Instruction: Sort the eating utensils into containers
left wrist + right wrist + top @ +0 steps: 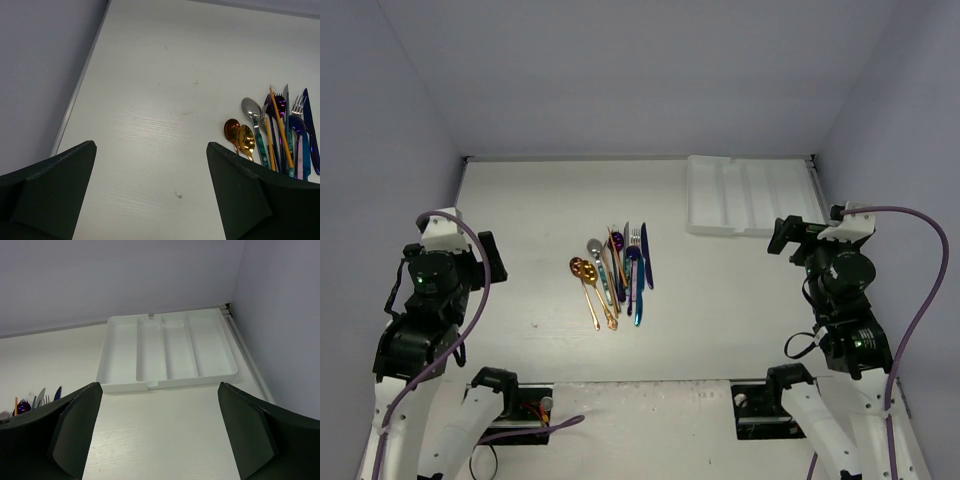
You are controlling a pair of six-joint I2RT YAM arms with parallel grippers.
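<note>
The eating utensils (pixel 617 273) lie in a tight bunch at the table's middle: copper-gold spoons (pixel 585 272), a silver spoon, blue and purple pieces and a fork. They also show at the right of the left wrist view (pixel 272 135). The white tray (pixel 750 195) with its long compartments sits at the back right and holds nothing; it shows in the right wrist view (pixel 167 350). My left gripper (pixel 492 257) is open and empty, left of the utensils. My right gripper (pixel 782 237) is open and empty, just in front of the tray.
The table is walled by pale panels on the left, back and right. A metal rail (pixel 817 190) runs along the table's right edge beside the tray. Both arm bases and cables sit at the near edge.
</note>
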